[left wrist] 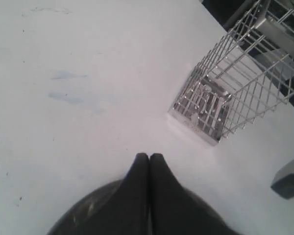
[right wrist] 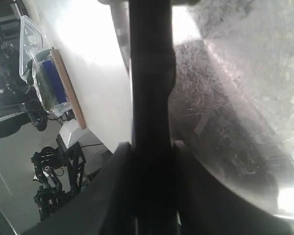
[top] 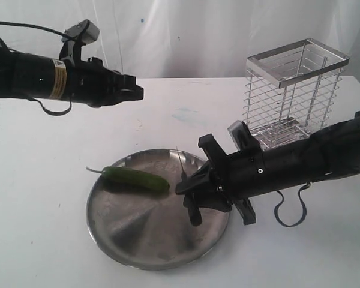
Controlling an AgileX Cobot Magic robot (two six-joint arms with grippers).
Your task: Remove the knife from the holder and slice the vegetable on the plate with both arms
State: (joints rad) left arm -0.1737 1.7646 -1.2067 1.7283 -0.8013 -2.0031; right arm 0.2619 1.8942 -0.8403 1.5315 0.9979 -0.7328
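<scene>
Two arms, one knife, one chilli, one plate, one holder.

The right gripper hangs over the plate, on the side of it nearest the holder; the knife is clamped crosswise between its fingers, above the plate, and whether it touches the plate cannot be told; the vegetable lies on the plate ahead of these fingertips, apart from the knife, stem end at the far rim; the holder stands on the table behind this gripper, just beside its arm; the left gripper, fingers pressed together, hovers above the table beyond the vegetable, well apart from the plate; the holder lies ahead of it, off to one side.
</scene>
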